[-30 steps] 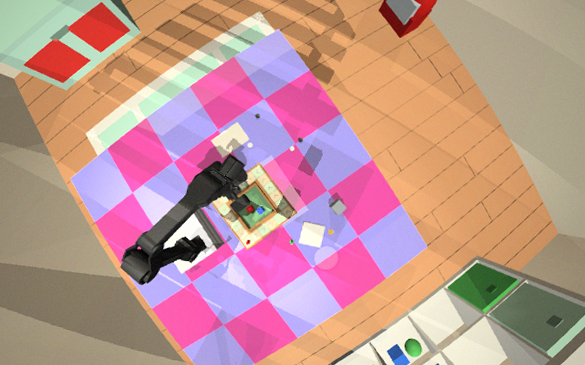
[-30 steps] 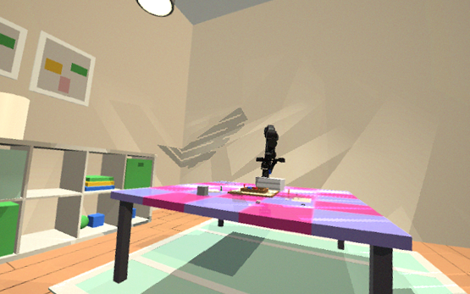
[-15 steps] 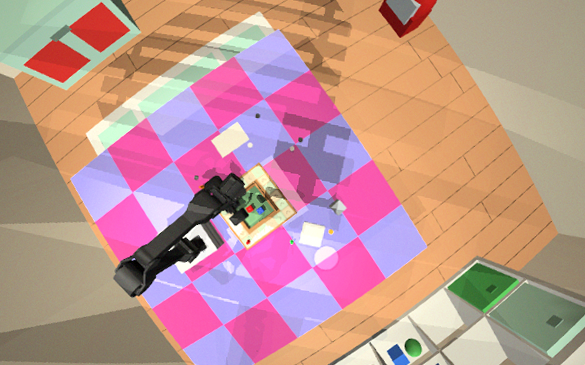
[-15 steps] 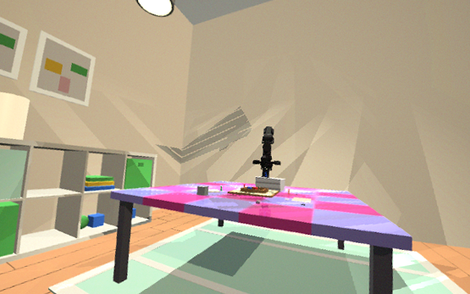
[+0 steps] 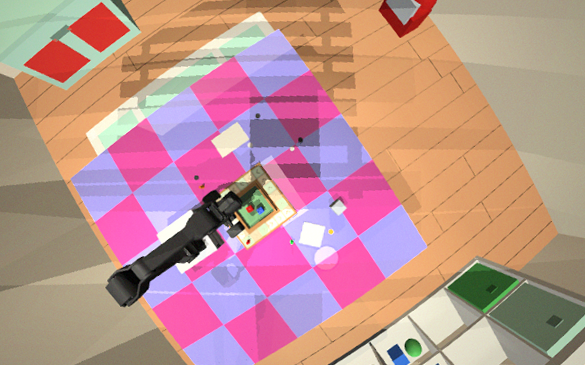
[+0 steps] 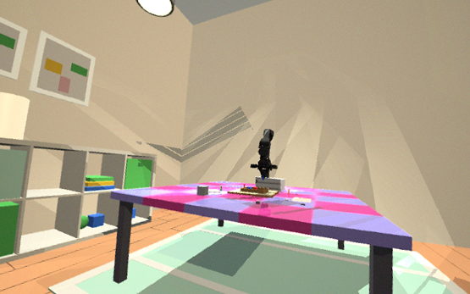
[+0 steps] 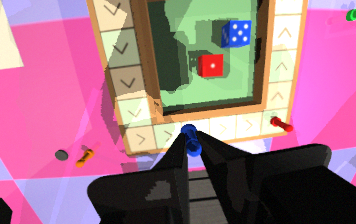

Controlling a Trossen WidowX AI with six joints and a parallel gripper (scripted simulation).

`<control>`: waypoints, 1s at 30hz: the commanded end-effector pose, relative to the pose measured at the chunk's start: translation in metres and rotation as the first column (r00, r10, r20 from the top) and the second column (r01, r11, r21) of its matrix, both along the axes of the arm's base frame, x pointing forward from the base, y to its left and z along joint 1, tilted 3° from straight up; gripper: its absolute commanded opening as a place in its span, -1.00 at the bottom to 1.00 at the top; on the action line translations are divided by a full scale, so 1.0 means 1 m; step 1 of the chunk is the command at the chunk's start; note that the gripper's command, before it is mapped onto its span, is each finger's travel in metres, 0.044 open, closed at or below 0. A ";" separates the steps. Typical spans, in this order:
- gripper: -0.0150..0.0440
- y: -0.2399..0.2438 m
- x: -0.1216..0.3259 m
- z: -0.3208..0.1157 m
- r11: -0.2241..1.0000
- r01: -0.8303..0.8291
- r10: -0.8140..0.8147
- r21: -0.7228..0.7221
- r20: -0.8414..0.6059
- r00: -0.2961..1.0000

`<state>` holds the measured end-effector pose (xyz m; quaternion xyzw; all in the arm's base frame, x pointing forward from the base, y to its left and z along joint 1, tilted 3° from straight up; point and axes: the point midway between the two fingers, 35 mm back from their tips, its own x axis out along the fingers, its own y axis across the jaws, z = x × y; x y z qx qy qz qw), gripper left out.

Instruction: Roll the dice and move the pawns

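My gripper (image 5: 233, 223) (image 6: 264, 176) (image 7: 189, 136) is shut on the blue pawn (image 7: 191, 142), held above the near row of track squares in the wrist view. The red pawn (image 5: 248, 241) (image 7: 281, 124) is on the near right corner square of the arrow board (image 5: 283, 204) (image 7: 281, 65) in the wrist view. The red die (image 5: 249, 208) (image 7: 211, 65) and the blue die (image 5: 260, 210) (image 7: 236, 34) lie apart in the green-floored tray (image 7: 215, 112) at the board's centre. The red die's top shows one pip, the blue die's top five. The fingers hide part of the near row.
An orange pawn (image 5: 202, 185) (image 7: 85, 158) and a dark disc (image 5: 196, 177) (image 7: 61, 155) lie left of the board in the wrist view. A green pawn (image 5: 291, 242) (image 7: 351, 15), a white card (image 5: 312, 234), a grey cube (image 5: 337, 206) and a cream card (image 5: 229, 139) are around the board.
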<state>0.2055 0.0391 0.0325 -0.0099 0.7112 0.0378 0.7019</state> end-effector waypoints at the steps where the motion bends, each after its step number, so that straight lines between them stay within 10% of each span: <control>1: -0.49 -0.008 -0.015 -0.009 1.000 -0.002 0.002 -0.004 0.000 1.000; 30: -0.49 -0.020 -0.045 -0.065 1.000 -0.002 0.002 -0.005 -0.003 1.000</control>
